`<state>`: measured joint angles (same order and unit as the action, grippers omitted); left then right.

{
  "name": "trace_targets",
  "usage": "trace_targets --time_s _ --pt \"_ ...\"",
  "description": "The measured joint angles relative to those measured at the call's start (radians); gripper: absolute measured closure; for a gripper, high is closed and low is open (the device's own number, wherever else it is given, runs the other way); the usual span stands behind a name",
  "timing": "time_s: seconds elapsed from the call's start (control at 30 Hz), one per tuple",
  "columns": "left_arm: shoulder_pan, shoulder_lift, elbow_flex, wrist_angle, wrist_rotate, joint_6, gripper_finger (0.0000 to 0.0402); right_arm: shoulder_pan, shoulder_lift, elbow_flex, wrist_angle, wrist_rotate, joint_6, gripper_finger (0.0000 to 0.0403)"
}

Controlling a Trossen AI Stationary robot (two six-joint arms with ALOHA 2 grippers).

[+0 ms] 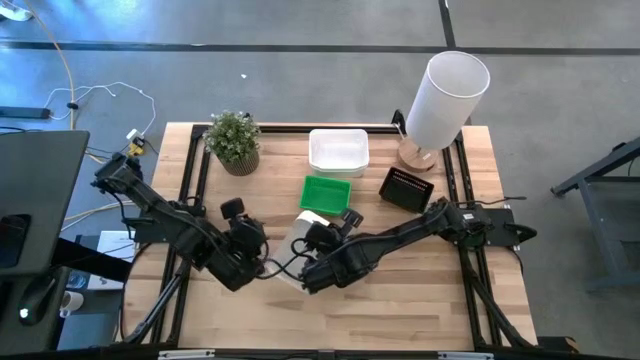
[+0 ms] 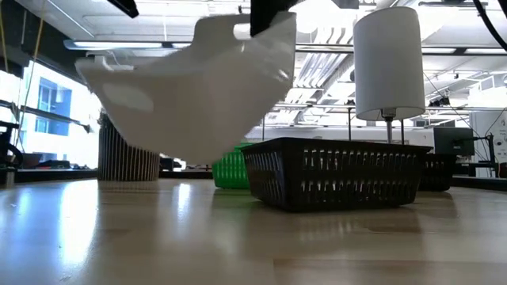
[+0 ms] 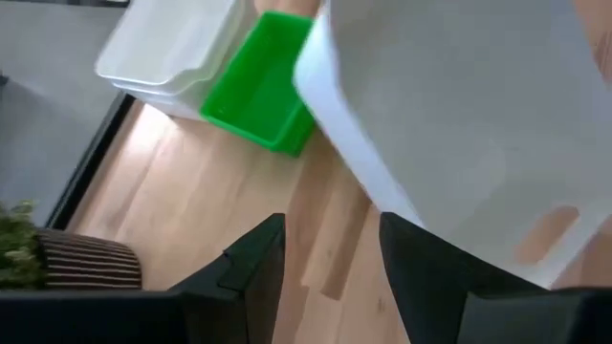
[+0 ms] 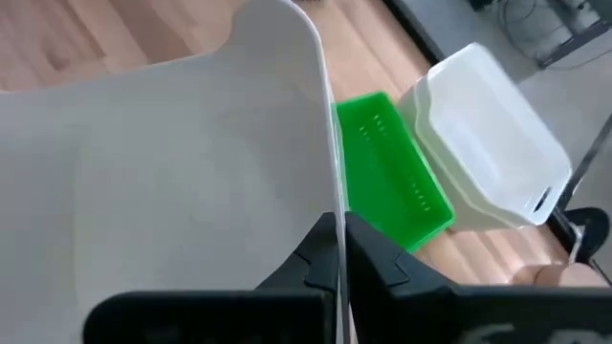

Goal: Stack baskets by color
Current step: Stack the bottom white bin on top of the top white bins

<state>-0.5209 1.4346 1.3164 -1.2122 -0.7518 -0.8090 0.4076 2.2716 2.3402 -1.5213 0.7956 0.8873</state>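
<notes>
A white basket (image 1: 296,238) hangs tilted above the table's middle, with my right gripper (image 4: 339,256) shut on it; the low view shows this white basket (image 2: 190,95) clear of the wood. My left gripper (image 3: 330,263) is open just to the left of it (image 1: 262,262), with nothing between its fingers. Farther back, a stack of white baskets (image 1: 338,150) stands on the table. A green basket (image 1: 326,193) rests in front of that stack, and a black basket (image 1: 407,187) sits to the right. My right gripper pinches the white basket's side wall at its upper rim (image 4: 333,205), one finger inside the basket and one outside. The fingers come slanting down from the table's right. The basket is lifted clear of the table and hangs tilted.
A potted plant (image 1: 233,140) stands at the far left of the table and a tall white cylinder (image 1: 445,92) on a wooden foot at the far right. Black frame rails run along the table's sides. Bare wood lies toward the near edge (image 1: 400,315).
</notes>
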Motion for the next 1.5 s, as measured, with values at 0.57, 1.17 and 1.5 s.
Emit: trace_targets --time_s 0.57,1.17,1.5 --pt "-0.005 -0.277 -0.257 0.005 -0.067 -0.175 0.0245 -0.023 -0.104 0.000 -0.050 0.115 -0.083 0.0403" --pt "-0.005 -0.291 -0.295 0.033 -0.044 -0.173 0.0245 -0.174 -0.155 0.001 -0.050 0.169 -0.341 0.0403" --pt "-0.005 -0.290 -0.295 0.032 -0.043 -0.149 0.0245 -0.250 -0.194 0.001 -0.050 0.174 -0.444 0.0403"
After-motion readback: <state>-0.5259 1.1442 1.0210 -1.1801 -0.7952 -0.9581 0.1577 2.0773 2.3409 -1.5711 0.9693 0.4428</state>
